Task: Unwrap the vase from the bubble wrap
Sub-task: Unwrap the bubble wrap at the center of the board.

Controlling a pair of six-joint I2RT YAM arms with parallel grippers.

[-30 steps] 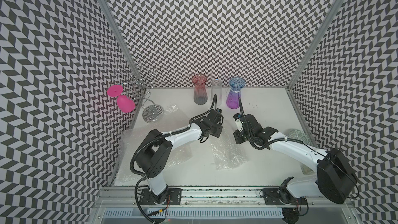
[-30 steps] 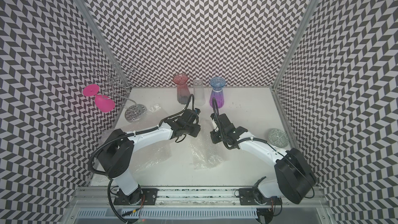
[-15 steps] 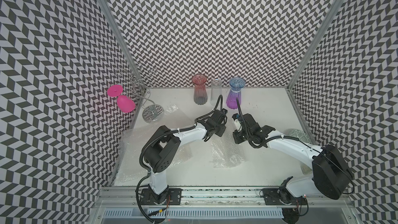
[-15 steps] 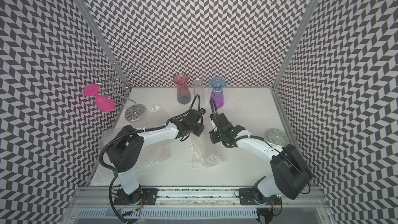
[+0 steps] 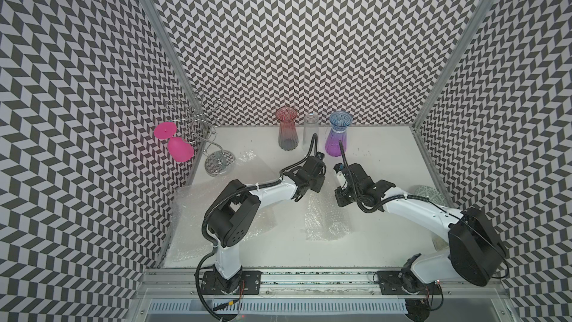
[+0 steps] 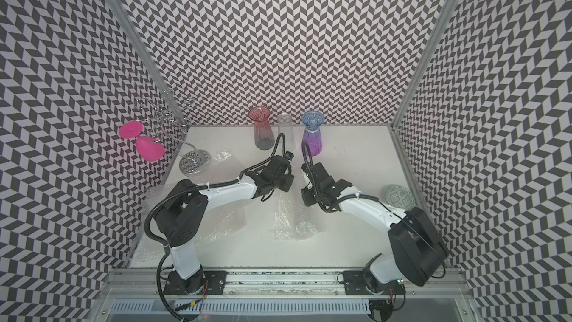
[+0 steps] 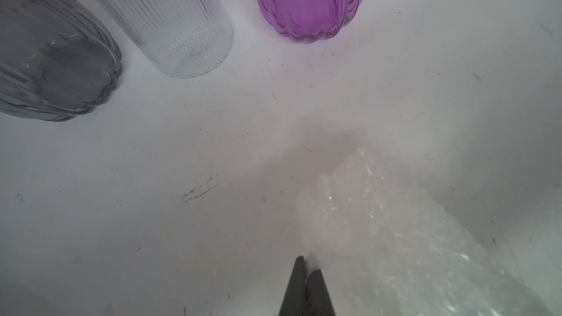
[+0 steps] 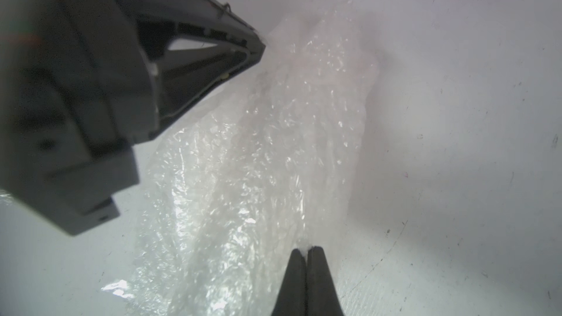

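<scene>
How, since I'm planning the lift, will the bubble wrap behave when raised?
Probably floppy: the bubble wrap drapes in crinkled folds between the left gripper and right gripper, both shut on its edge. Likely light: thin, clear film. Small pinches may slip.

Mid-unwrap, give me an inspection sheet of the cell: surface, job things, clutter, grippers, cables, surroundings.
Surface: white tabletop, scuffed.
Job's things: crinkly clear bubble wrap bundle at centre, contents cannot be told; loose clear bubble wrap sheets by the left arm's base; red-to-grey glass vase, clear ribbed glass vase and blue-to-purple glass vase upright along the back wall.
Clutter: silver wire stand holding a pink glass; patterned round vessel at the right edge.
Grippers: left gripper and right gripper both shut on the bundle.
Cables: black cables arch over both wrists, near the vases.
Surroundings: black-and-white chevron walls; nothing else seen.
</scene>
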